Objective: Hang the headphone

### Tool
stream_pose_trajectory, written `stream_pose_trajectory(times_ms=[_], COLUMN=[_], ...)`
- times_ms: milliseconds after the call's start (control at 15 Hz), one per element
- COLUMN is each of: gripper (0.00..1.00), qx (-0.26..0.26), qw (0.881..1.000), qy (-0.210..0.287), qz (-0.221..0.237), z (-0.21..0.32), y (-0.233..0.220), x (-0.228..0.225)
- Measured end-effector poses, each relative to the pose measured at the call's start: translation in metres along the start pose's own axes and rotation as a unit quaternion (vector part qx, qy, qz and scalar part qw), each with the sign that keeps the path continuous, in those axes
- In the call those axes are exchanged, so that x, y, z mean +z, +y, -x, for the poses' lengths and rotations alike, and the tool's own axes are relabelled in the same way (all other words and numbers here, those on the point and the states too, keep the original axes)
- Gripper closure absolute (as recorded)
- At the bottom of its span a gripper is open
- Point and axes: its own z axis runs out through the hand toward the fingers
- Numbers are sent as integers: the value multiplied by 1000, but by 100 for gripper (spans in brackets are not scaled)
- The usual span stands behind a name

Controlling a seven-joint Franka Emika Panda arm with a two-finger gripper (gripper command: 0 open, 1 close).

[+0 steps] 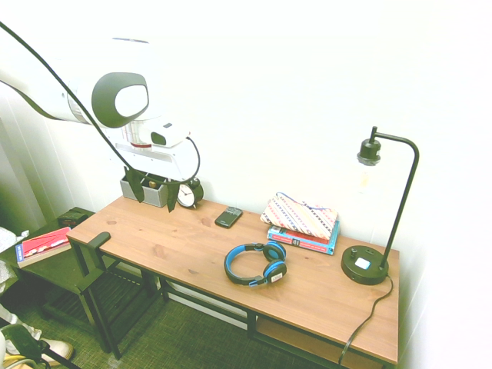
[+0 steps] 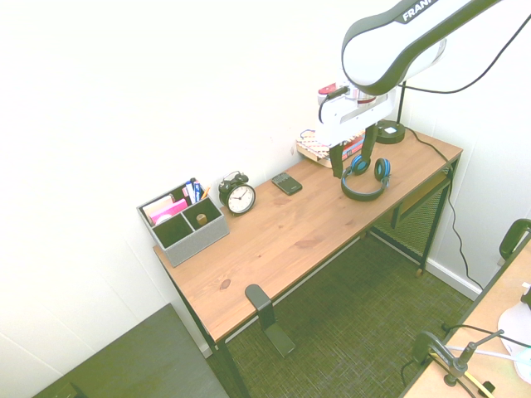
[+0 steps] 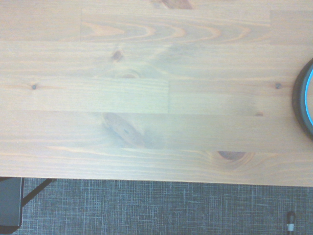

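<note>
Wood-grain planks form the top of the desk [image 1: 177,242], which stands against a white wall [image 2: 99,91]. Above the desk, the arm [image 1: 119,92] reaches in from the left of the first exterior view and from the right of the second. Its gripper [image 1: 152,198] points downward, fingers spread apart with nothing between them, raised over the desktop. The wrist view shows bare planks, the desk's edge and part of a blue-rimmed band.

The headphone [image 1: 255,264] lies flat on the desk, apart from the gripper, its ear cups toward the books [image 1: 304,237]. A patterned pouch [image 1: 300,215] rests on the books. The lamp [image 1: 366,263] stands upright at one end. A phone or calculator [image 1: 228,217], too small to identify firmly, lies between the books and the clock [image 2: 238,196]. The organizer [image 2: 184,228] stands beside the clock. A black hanger [image 2: 264,308] is mounted at the desk's front edge.
</note>
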Motion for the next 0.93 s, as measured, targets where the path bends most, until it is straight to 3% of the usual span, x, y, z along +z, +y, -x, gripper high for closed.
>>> stream_pose_trajectory(times_ms=[200, 600, 933], gripper=[0, 0, 0], qx=[-19, -188, -196], qw=[1000, 979, 977], qy=[9, 51, 35], qz=[22, 68, 78], z=[-4, -61, -104], y=[1, 2, 6], x=[9, 94, 139])
